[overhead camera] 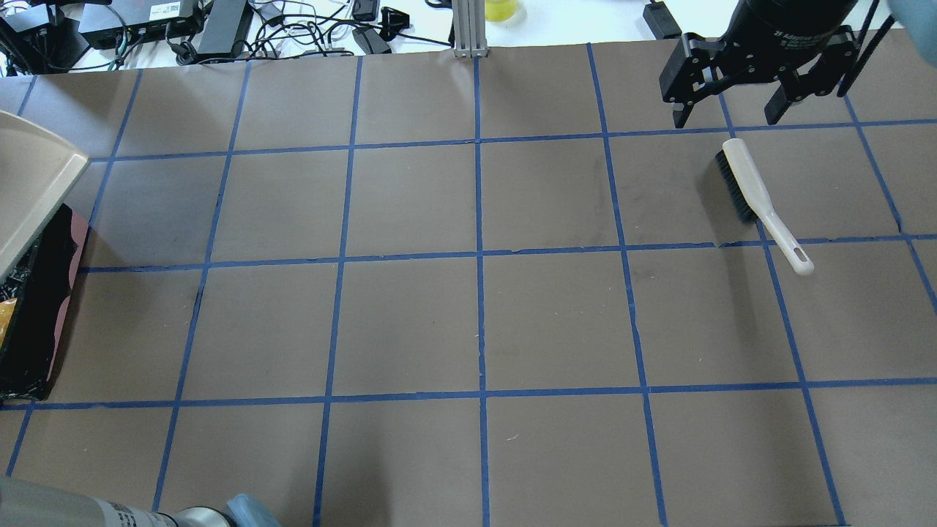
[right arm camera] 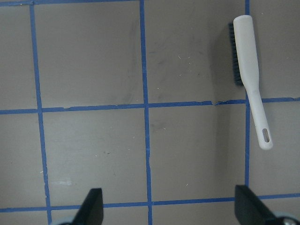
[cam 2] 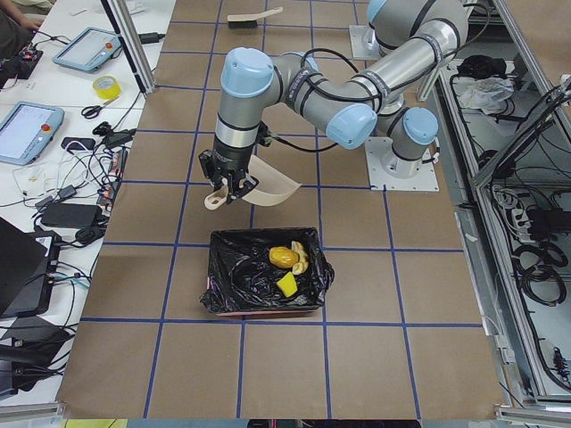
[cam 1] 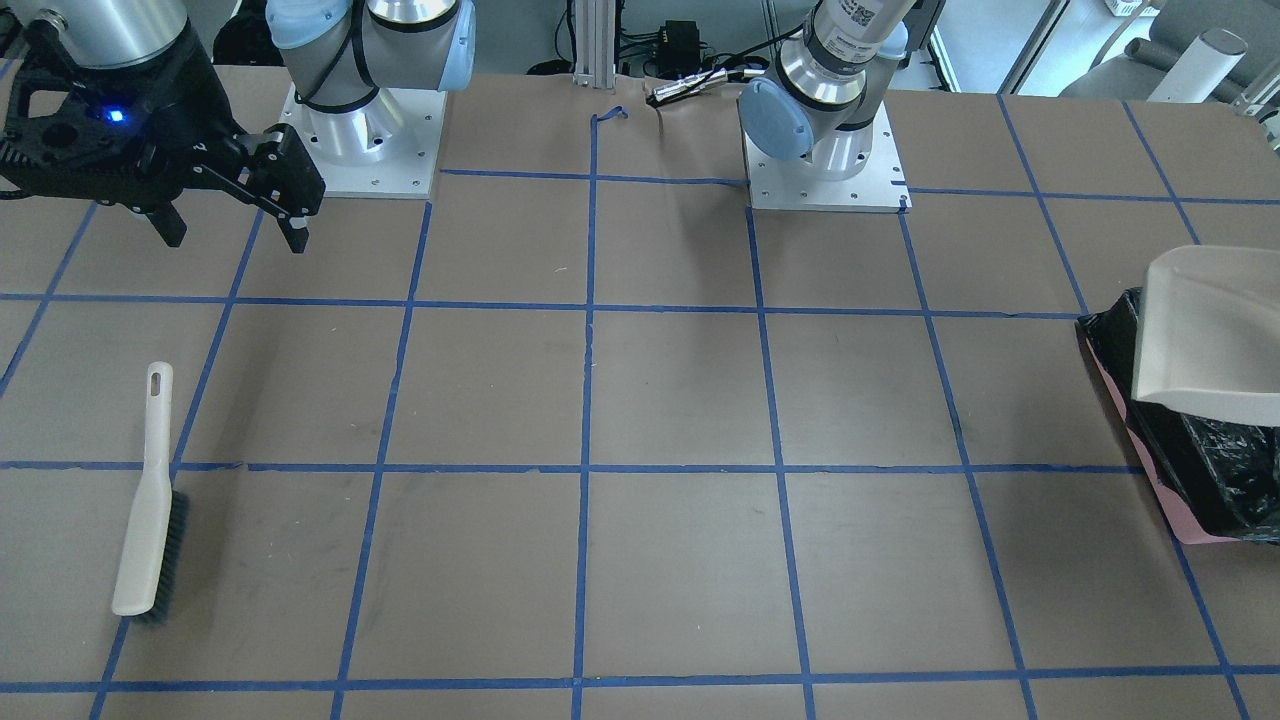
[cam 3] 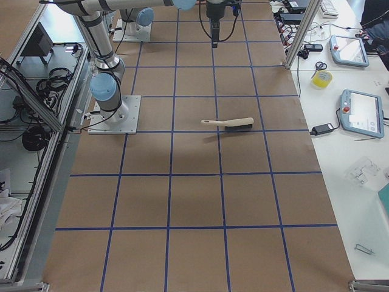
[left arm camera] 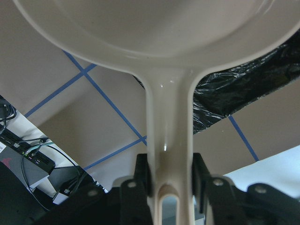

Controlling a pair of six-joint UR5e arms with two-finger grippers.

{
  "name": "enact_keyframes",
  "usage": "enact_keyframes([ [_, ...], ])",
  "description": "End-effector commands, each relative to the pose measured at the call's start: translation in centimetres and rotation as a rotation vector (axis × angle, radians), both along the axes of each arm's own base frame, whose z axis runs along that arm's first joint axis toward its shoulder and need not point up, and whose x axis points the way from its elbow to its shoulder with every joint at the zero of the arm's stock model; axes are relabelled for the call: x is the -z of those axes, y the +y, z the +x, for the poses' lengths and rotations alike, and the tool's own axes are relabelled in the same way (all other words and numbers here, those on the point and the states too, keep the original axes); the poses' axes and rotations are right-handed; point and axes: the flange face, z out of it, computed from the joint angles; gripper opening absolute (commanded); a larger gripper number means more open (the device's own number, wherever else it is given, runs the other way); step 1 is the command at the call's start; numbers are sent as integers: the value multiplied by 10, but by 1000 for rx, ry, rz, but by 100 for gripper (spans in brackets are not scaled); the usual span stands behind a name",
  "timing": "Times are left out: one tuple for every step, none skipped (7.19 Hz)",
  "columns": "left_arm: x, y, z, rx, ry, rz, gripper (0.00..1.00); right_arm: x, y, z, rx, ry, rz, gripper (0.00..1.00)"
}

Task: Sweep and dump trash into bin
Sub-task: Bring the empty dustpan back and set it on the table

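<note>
The trash lies inside the bin (cam 2: 234, 278): a yellow wedge (cam 2: 285, 284), a golden-brown oval (cam 2: 281, 257) and a tan croissant (cam 2: 302, 261). The bin, pink-sided and lined with black plastic, stands at the table's end on my left (cam 1: 1190, 480) (overhead camera: 40, 322). My left gripper (left arm camera: 169, 177) (cam 2: 227, 184) is shut on the handle of a beige dustpan (left arm camera: 159, 42) (cam 1: 1210, 330) (overhead camera: 29, 179), held tilted above the bin's edge. My right gripper (cam 1: 236, 238) (overhead camera: 728, 118) (right arm camera: 171, 206) hangs open and empty above the table, a little way from the brush (cam 1: 145, 500) (overhead camera: 758, 196) (right arm camera: 248, 75) lying flat.
The two arm bases (cam 1: 365, 150) (cam 1: 825, 165) are bolted on the robot's side of the table. Blue tape lines grid the brown tabletop (overhead camera: 476, 315). Cables and power boxes (overhead camera: 183, 22) lie beyond the far edge. A side desk holds tablets (cam 3: 361, 112) and a tape roll (cam 3: 321, 78).
</note>
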Motion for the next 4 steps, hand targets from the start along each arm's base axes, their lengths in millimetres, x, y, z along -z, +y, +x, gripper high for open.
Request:
enact_keyframes([
  [30, -41, -90, -105, 95, 37, 0, -1, 0, 0, 0, 0, -2, 100],
  [37, -56, -136, -124, 119, 46, 0, 0, 0, 0, 0, 0, 1, 100],
  [48, -66, -157, -274, 160, 52, 0, 1, -1, 0, -6, -1, 1, 100],
  [68, -79, -176, -315, 182, 78, 0, 0, 0, 0, -6, 3, 1, 100],
])
